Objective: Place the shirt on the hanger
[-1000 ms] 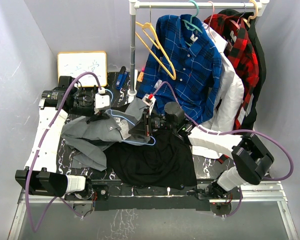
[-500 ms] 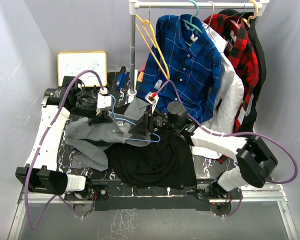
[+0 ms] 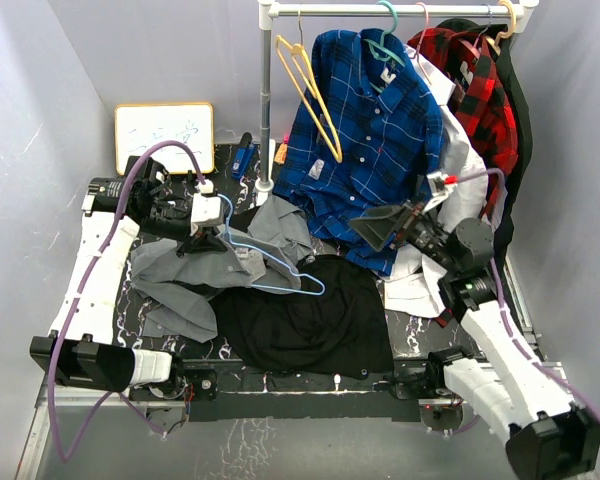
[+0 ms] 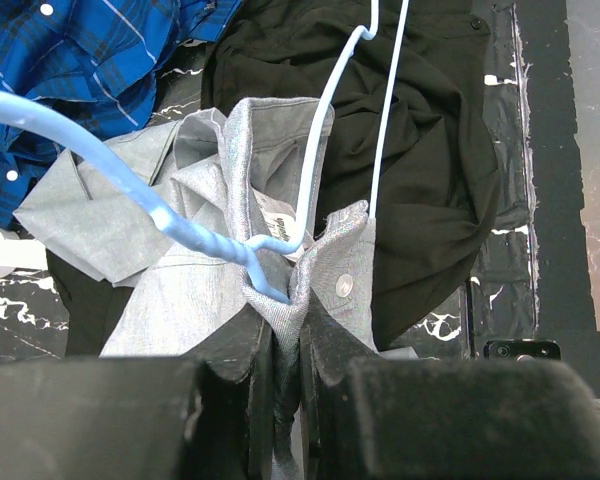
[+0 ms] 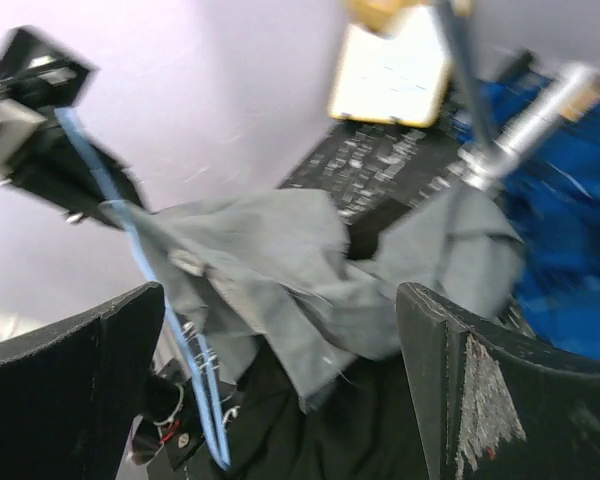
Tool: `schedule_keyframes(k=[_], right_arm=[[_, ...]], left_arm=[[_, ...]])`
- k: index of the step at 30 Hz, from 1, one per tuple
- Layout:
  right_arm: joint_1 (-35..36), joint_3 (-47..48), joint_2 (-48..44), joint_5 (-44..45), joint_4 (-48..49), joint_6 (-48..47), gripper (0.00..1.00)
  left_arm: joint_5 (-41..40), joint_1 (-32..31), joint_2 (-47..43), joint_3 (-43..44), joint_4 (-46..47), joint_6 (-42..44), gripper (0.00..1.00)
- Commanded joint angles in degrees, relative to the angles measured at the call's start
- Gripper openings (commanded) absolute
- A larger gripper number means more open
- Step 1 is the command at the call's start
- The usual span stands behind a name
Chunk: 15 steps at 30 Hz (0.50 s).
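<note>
Room is lying mostly to the right of the black cloth (image 3: 300,320), where the right tool (image 3: 377,228) is hanging in the air with its fingers spread wide and nothing between them, just in front of the blue plaid shirt (image 3: 370,130). Left of the black cloth things are crowding. The shirt (image 3: 185,270) is lying rumpled on the worktop (image 3: 130,325), one edge overlapping the black cloth's rear left corner, and the left tool (image 3: 202,240) is pinching it tight at the collar. The hanger (image 3: 276,262) is running from that grip out over the black cloth's rear edge. The black cloth's near edge is reaching almost to the worktop's front edge.

The left wrist camera is showing what the overhead one is hiding: the hanger's twisted neck is threading into the collar fold just above the clamped fingers (image 4: 230,400), with a white button (image 4: 344,285) sitting beside it. The right wrist camera, blurred, is looking across at the shirt from the black cloth's right side.
</note>
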Motion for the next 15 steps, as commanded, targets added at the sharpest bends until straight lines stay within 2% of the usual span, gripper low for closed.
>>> schedule_keyframes(k=[1,3,9,12,15], right_arm=[[-8.4,-7.6,-3.7,-2.6,-9.0,6.6,0.98],[-8.4,-11.0,-3.6,-3.4,-11.5,5.8,0.98],[-7.5,-16.2,-0.6,-12.2,-4.4,5.1,0.95],[-1.4,-15.0,2.8,-14.1,-3.1,3.2,0.94],[10.7,-11.5,6.6,-6.6,-6.7,-2.5,0.95]], left_arm=[[4.4,-0.1,-2.6,0.6,-1.8,1.6,0.00],[4.9,-0.1,-2.7,0.7,-1.9,1.5,0.00],[5.9,-0.1,-2.5,1.8,-1.8,0.9,0.00],[6.2,-0.1,-2.1,2.2,-1.3,0.5,0.00],[6.2,-0.1,-2.1,2.0,0.8,-1.3,0.00]])
